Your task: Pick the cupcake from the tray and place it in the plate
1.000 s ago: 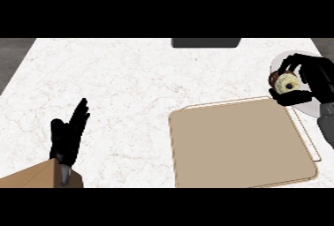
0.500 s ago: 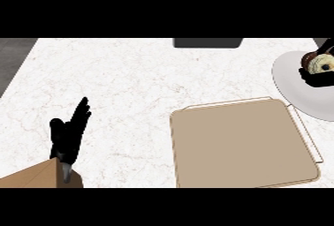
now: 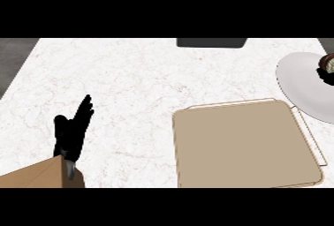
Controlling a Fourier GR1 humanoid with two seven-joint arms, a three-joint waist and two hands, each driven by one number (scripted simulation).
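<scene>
Head view — white marbled bench (image 3: pixel 143 84) fills most of the frame; its left edge runs down the upper left, with dark floor beyond. A dark rectangular object (image 3: pixel 211 42) sits at the bench's far edge, top centre, cut by the frame.

Tan tray (image 3: pixel 244 143) lies lower right of centre, flat, rounded corners, a thin rim standing just off its right side. Nothing rests on its surface. Its upper right corner lies at the rim of the white plate (image 3: pixel 301 84), and I cannot tell whether they touch or overlap. The plate sits at the right edge, partly out of frame.

Cupcake (image 3: pixel 327 67) shows only as a pale-topped, dark-sided sliver at the far right edge, over the plate's upper part — off the tray. It is held in the right hand.

Wide bare bench between the left hand and the tray, and across the whole upper middle.

Left hand (image 3: pixel 70 132) at lower left, resting: fingers straight, pointing up-frame, holding nothing. Grey forearm shows beside a tan box in the bottom-left corner.

Right hand: only partly seen, at the right edge, at the cupcake.
</scene>
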